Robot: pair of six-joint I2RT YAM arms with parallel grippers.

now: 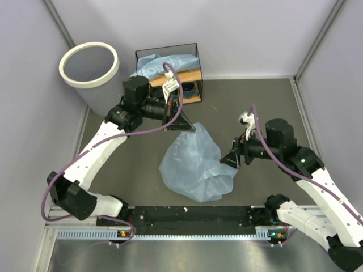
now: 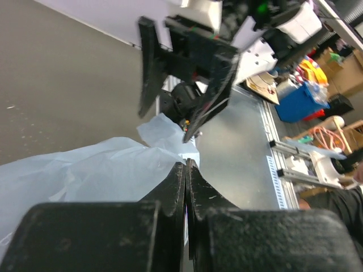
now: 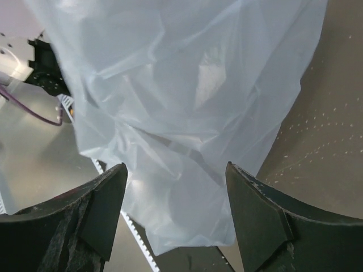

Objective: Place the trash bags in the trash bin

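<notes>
- Nothing is in the bin (image 1: 91, 83) yet as far as the top view shows. It stands at the far left, its open mouth showing no blue film inside.
- One trash bag (image 1: 195, 161) is in the middle of the surface (image 1: 142, 190). Its top corner is drawn up to a peak and its lower folds spread out towards the near edge.
- The left pincer (image 1: 182, 126) is clenched at that peak. Judging by how the film hangs like a curtain in the right wrist view, it is grasping the bag's corner.
- The right pincer (image 1: 231, 160) is released, its jaws wide apart. It sits just beside the bag's right edge with film in front of it and nothing held.
- A second bag (image 1: 161, 63) lies bunched on top of the shelf (image 1: 191, 75) at the far side, just right of the bin. No pincer touches it.
- The task looks to be at an early stage: the first bag is gripped but not carried over.
- What is left is moving this bag far-left over the rim and letting go. Then the bag on the shelf has to be fetched.
</notes>
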